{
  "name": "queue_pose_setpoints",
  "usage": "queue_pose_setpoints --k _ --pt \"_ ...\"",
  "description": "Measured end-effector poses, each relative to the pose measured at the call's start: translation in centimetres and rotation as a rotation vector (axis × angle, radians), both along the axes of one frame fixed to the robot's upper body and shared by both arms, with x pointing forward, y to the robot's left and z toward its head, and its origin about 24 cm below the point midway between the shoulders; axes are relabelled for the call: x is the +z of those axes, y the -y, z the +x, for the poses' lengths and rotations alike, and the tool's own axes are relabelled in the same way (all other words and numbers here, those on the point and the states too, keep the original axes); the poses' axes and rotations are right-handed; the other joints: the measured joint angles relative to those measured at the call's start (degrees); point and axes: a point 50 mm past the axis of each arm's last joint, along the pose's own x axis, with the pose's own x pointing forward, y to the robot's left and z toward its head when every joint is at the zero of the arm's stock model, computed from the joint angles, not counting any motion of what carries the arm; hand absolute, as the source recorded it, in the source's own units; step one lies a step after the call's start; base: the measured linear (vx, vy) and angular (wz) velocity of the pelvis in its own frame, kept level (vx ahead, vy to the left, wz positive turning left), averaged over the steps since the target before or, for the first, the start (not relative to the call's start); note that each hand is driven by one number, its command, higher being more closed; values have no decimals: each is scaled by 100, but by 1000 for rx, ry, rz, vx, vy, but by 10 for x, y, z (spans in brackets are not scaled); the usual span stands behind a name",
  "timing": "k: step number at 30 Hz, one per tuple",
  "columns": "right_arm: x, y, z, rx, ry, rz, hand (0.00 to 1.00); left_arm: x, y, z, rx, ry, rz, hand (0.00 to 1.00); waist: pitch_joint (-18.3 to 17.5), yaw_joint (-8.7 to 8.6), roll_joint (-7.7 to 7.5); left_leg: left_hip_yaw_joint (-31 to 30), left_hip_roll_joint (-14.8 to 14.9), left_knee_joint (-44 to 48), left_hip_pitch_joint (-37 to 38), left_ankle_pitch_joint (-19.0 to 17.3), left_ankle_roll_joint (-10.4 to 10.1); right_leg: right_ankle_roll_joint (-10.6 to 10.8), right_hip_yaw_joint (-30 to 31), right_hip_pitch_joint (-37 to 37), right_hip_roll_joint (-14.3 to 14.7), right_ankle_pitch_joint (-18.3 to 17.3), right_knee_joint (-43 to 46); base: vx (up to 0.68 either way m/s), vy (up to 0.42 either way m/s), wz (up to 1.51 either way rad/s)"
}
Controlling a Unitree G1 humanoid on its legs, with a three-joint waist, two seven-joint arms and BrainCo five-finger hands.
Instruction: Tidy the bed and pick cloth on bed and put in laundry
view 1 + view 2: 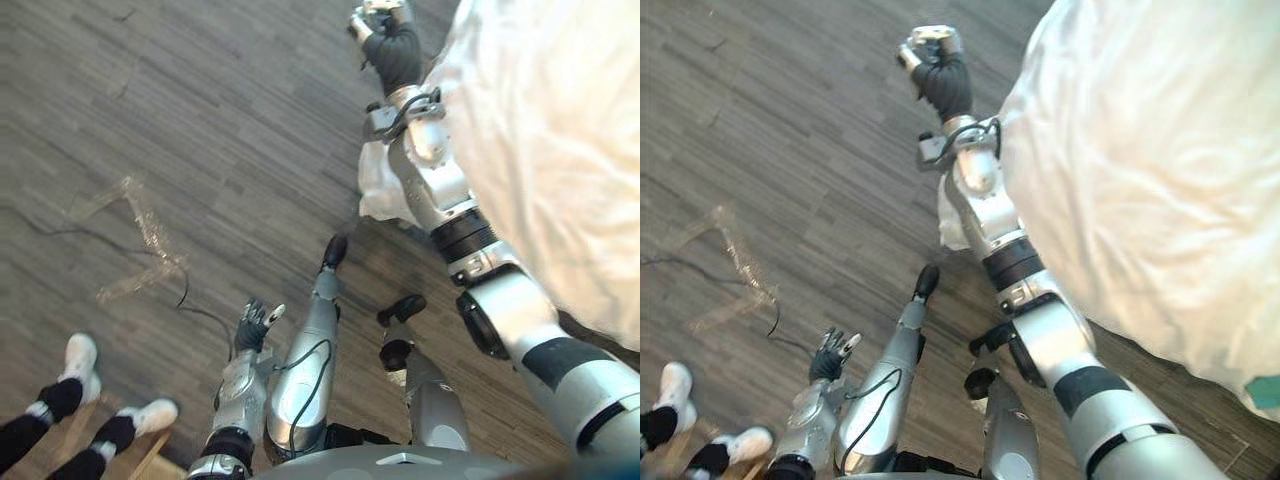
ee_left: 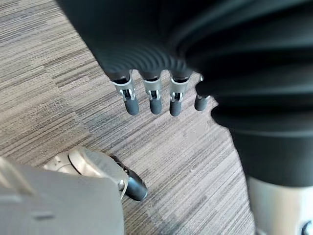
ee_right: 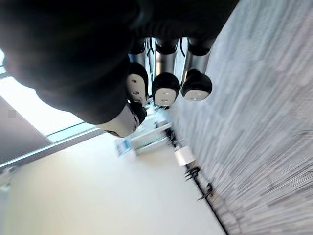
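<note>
**Robot standing at the bed's edge, tidying seemingly yet to begin**

Nearest, the left hand (image 1: 255,325) is hanging low, fingers straight and loose, holding nothing, with a person's white shoes (image 1: 80,358) standing well off to its outer side. Farther out, the right hand (image 1: 385,45) is hovering with fingers curled on nothing, and the white bedding (image 1: 560,150) is lying just beside it, apparently untouched. Which fold is the laundry cloth cannot be told. The next move likely calls for opening that hand and swinging it over the bedding.

White bedding (image 1: 1160,180) looks like soft, smooth cloth; the floor (image 1: 150,100) is matt grey wood-grain plank.
</note>
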Motion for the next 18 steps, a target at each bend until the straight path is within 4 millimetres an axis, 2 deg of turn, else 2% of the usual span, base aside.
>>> queue_pose_setpoints --k 2,5,6,8,11,14,15,16,17,18 --pt "-14 20 13 -72 -79 -10 100 8 7 9 2 50 -31 0 35 -14 70 -49 -2 -25 -263 80 -6 -66 -110 -301 -73 -68 212 -2 43 6" --pt "-28 35 23 -136 -160 -41 100 16 14 17 -1 101 -49 0 56 -26 123 -33 -2 -87 -543 173 -7 -100 -113 -747 -231 -251 635 -7 41 -3" --pt "-29 31 23 -130 -161 -57 100 18 16 19 -1 108 -54 0 57 -24 124 -29 0 -91 -584 180 -9 -111 -111 -829 -264 -286 723 -3 29 -4" --pt "-47 31 29 -151 -233 -115 100 20 24 21 -4 124 -93 0 56 -31 129 -5 -7 -93 -736 201 -23 -129 -110 -1092 -413 -453 1091 0 0 0" --pt "-73 30 31 -170 -323 -170 100 21 26 22 -2 134 -111 0 56 -38 128 13 -36 -122 -748 215 -32 -127 -108 -1205 -563 -620 1405 10 7 5" --pt "-104 4 23 -98 -394 -205 100 21 26 21 25 133 -137 0 50 -124 122 68 -41 -122 -722 217 -33 -157 -100 -1246 -634 -669 1545 17 3 -2" --pt "-133 -7 17 -74 -480 -213 100 20 26 20 39 130 -147 0 38 -211 100 129 -44 -123 -660 218 -33 -174 -94 -1215 -674 -680 1597 28 13 -4" --pt "-146 -8 14 -73 -521 -213 100 19 27 20 40 126 -149 0 38 -223 100 159 -46 -124 -620 218 -33 -175 -94 -1189 -686 -680 1611 52 26 -3" --pt "-195 -7 -1 -77 -672 -211 100 15 26 18 45 106 -148 0 36 -277 96 243 -61 -128 -456 218 -33 -175 -93 -1030 -716 -680 1610 49 26 -1" --pt "-212 -7 -9 -79 -729 -210 100 14 25 17 50 97 -146 0 32 -316 88 286 -63 -136 -373 218 -33 -174 -92 -957 -725 -680 1609 50 28 -2"
